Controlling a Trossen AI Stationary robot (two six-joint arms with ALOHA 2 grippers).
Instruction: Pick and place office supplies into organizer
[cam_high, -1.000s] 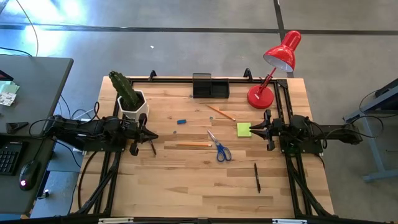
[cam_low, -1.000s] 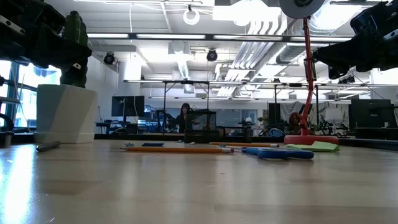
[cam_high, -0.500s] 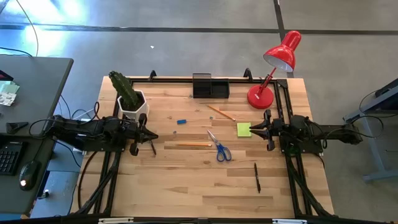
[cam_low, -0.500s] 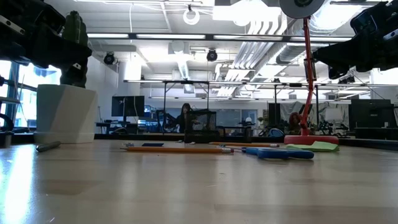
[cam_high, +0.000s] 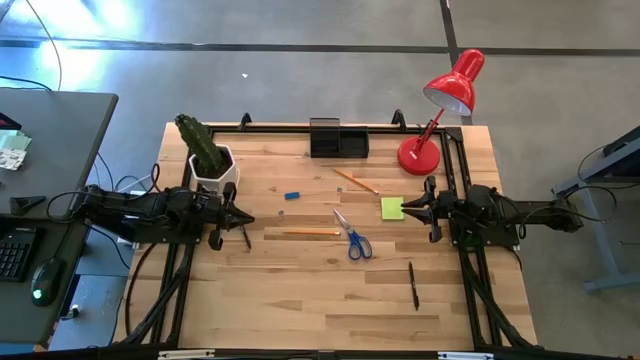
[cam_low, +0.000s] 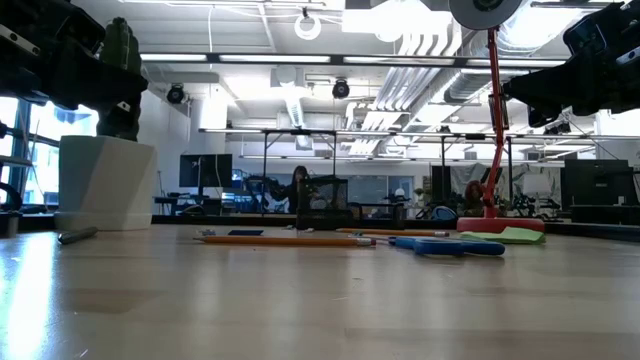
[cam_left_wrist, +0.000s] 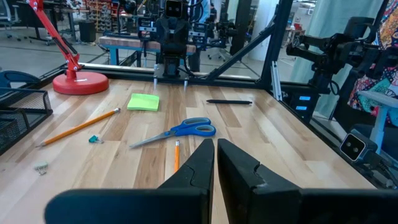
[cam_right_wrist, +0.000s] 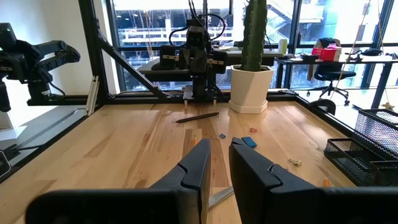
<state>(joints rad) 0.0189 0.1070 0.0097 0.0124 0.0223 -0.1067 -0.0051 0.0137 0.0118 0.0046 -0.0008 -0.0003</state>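
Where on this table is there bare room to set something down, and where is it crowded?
Free: the near strip of the table, bare apart from the black pen toward its right. Also the patch between the cactus pot and the organizer. Crowded: the middle, with pencils, scissors, eraser and sticky-note pad.

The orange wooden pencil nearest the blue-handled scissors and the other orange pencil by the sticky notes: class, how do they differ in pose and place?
The orange wooden pencil left of the blue-handled scissors lies level across the table in the high view; the other orange pencil lies slanted. The first sits mid-table; the second sits nearer the black mesh organizer and yellow-green sticky-note pad. Both lie flat on the wood, untouched.
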